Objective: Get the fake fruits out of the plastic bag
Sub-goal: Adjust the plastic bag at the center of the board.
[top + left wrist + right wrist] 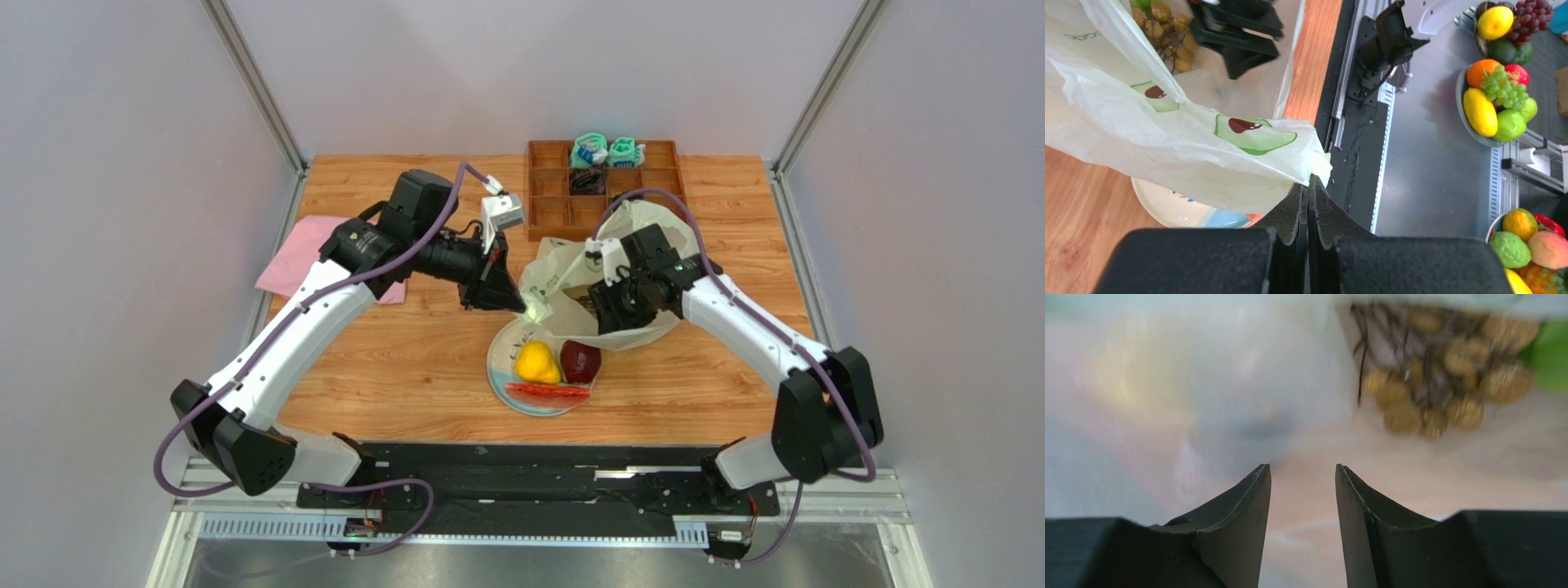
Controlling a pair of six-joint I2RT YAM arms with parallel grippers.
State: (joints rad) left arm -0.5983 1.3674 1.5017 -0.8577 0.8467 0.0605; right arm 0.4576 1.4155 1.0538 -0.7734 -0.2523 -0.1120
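The pale yellow-green plastic bag (577, 276) lies on the table behind the plate (501, 368). My left gripper (525, 312) is shut on the bag's edge (1290, 153) and holds it up over the plate. My right gripper (604, 312) is open and reaches inside the bag, its fingertips (1260, 478) apart with nothing between them. A bunch of tan fake grapes (1438, 373) and a green piece (1551, 355) lie in the bag ahead of it. On the plate sit a yellow pear (535, 361), a dark red round fruit (580, 360) and a red slice (548, 392).
A brown wooden tray (546, 184) with teal and black small items stands at the back. A pink folded cloth (294, 263) lies at the left. Bowls of other fruit (1496, 98) sit below the table's front edge.
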